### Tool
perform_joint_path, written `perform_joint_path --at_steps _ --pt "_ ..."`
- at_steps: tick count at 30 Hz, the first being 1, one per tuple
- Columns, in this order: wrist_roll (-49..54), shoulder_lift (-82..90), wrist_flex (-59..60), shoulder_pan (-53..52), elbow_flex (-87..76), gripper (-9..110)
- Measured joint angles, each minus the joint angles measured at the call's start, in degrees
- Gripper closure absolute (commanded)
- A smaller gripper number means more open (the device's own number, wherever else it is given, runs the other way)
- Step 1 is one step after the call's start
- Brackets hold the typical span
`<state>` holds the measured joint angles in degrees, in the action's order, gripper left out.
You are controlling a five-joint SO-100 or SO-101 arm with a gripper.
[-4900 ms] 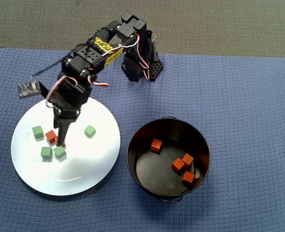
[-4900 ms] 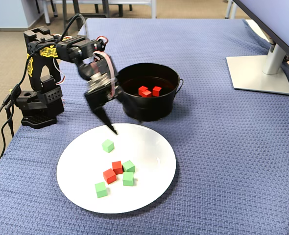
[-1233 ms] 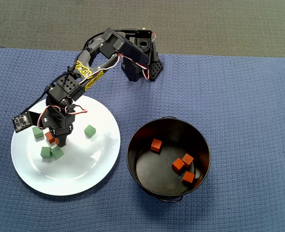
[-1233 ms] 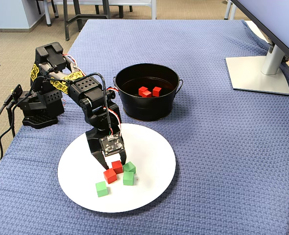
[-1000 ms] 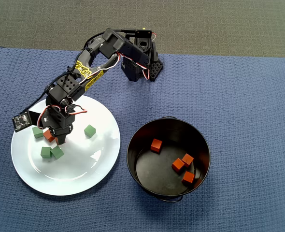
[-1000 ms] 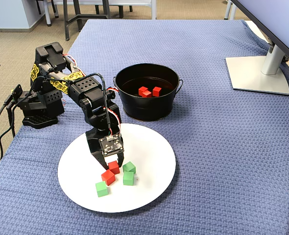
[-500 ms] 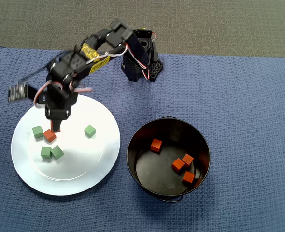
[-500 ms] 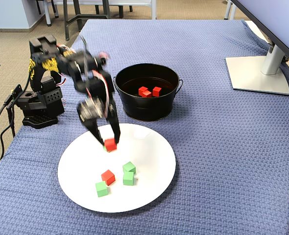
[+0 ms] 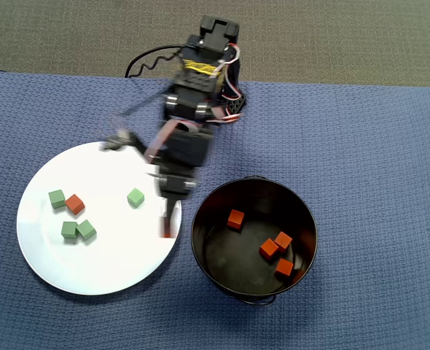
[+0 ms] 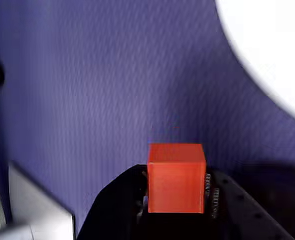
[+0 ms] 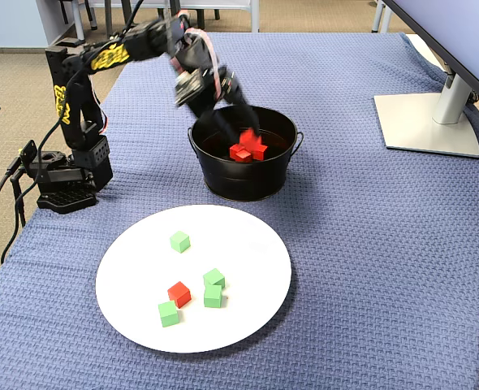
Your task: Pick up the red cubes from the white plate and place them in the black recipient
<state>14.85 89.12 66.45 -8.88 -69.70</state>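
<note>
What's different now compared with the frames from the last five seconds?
The gripper closed on one of the two red cubes on the white plate, lifted it, and swung toward the black pot; the wrist view shows that held cube clamped between the jaws. One red cube remains on the plate. The four green cubes and the four red cubes in the pot stayed put.

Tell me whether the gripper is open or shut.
Shut on a red cube: in the wrist view the gripper fingers press against both its sides.
</note>
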Motion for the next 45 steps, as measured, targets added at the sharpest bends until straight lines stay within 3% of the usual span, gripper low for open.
perform_joint_path --at_steps 2,6,11,20,28,33,45 --pt "-2.37 1.76 0.00 5.36 -2.29 102" --pt "-3.78 5.62 0.00 14.68 -9.67 75" --pt "-0.53 7.03 0.00 17.05 -13.97 75" --pt "12.22 4.92 -0.26 -7.91 -8.26 77" --pt "22.06 -8.88 -3.87 -31.55 -5.62 81" --pt "32.43 -15.73 0.09 -37.71 -4.13 78" --pt "70.14 -26.37 -1.58 -41.84 -1.93 75"
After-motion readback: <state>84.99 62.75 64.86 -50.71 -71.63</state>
